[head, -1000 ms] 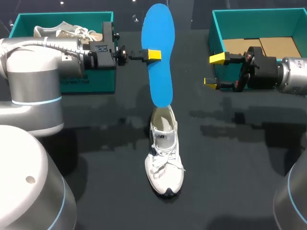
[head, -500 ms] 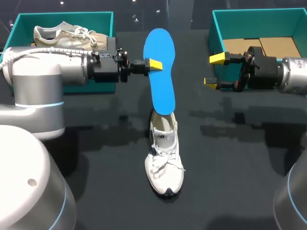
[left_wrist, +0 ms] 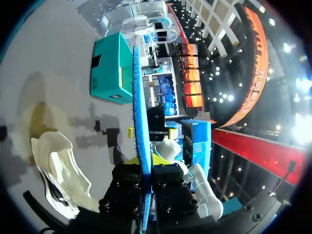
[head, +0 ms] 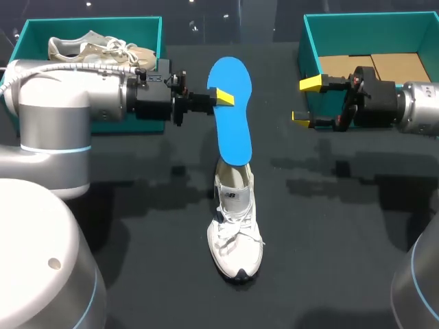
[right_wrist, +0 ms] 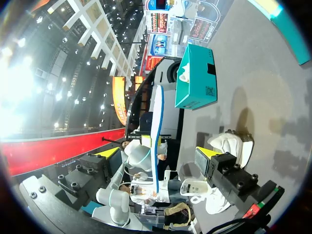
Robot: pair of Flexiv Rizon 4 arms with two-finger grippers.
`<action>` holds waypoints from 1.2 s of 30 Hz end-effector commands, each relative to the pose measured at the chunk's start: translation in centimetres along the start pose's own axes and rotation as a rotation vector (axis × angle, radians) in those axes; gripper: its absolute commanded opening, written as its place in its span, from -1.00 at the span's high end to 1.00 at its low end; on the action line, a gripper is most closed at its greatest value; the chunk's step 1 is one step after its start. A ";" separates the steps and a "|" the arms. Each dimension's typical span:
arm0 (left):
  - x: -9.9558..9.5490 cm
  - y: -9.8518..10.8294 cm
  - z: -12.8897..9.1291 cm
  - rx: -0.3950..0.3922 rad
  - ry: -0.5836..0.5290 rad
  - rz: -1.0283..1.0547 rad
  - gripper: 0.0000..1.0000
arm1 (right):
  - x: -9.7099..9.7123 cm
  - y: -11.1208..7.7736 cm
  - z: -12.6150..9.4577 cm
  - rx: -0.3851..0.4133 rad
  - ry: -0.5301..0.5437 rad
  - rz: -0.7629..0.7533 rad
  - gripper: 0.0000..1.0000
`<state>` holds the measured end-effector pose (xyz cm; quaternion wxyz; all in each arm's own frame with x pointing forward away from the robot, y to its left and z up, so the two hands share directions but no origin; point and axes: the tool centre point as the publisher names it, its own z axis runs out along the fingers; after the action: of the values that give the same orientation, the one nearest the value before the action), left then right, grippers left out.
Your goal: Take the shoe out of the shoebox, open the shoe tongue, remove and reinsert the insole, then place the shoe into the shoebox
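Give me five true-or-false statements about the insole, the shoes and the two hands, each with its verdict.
The left hand is shut on the blue insole. True.
The white shoe lies in the right shoebox. False: it rests on the table.
The right hand holds a shoe. False: it is open and empty.
A second shoe lies in the left shoebox. True.
The insole lies flat on the table. False: it is held in the air near the white shoe.
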<state>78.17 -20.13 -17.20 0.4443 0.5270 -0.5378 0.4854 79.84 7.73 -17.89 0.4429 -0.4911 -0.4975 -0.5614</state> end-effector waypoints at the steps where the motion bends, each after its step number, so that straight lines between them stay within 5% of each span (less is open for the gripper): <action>1: -0.5 -0.1 0.3 -0.002 0.000 -0.046 1.00 | 0.0 -0.1 0.0 0.000 0.000 0.000 -1.00; 15: -1.1 -0.2 1.0 0.007 0.035 -0.076 1.00 | 0.5 0.1 -0.1 0.029 -0.074 -0.007 -1.00; 36: -1.1 -0.2 1.0 0.007 0.035 -0.076 1.00 | 6.5 0.8 1.6 0.032 -0.706 0.007 -1.00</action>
<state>78.59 -20.98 -18.44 0.4707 0.5395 -0.5080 0.4789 80.77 9.03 -12.60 0.3273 -0.6023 -0.5969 -0.4169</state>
